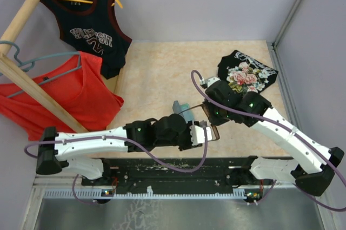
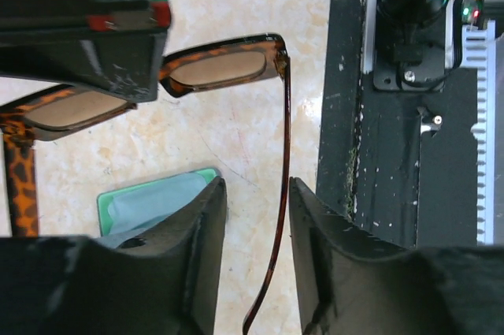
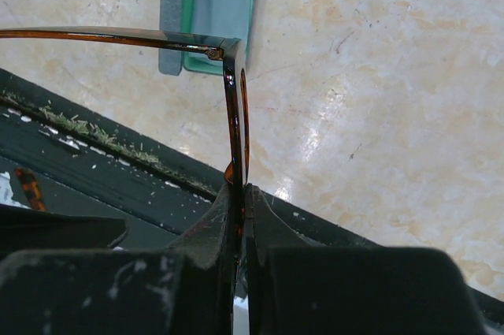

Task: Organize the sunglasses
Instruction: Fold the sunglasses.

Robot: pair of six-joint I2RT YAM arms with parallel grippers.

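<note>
The sunglasses [image 1: 215, 131] are held in the air above the table's near edge, between the two grippers. My right gripper [image 3: 242, 189] is shut on their brown front frame [image 3: 235, 106], seen edge-on, with one temple arm [image 3: 94, 34] reaching left. In the left wrist view the light tan lenses [image 2: 220, 67] face the camera. The other temple arm [image 2: 283, 193] hangs between the fingers of my open left gripper [image 2: 256, 185], close to the right finger [image 2: 315, 225]. The right gripper [image 2: 79, 20] covers the middle of the frame.
A grey-blue case with a green edge [image 1: 180, 106] [image 3: 213, 4] lies on the table just beyond the grippers [image 2: 157, 197]. A folded black floral shirt [image 1: 247, 73] lies at the back right. A wooden rack holds a black jersey [image 1: 92, 30] and a red top [image 1: 70, 94] on the left. A black base rail [image 1: 178, 168] runs along the near edge.
</note>
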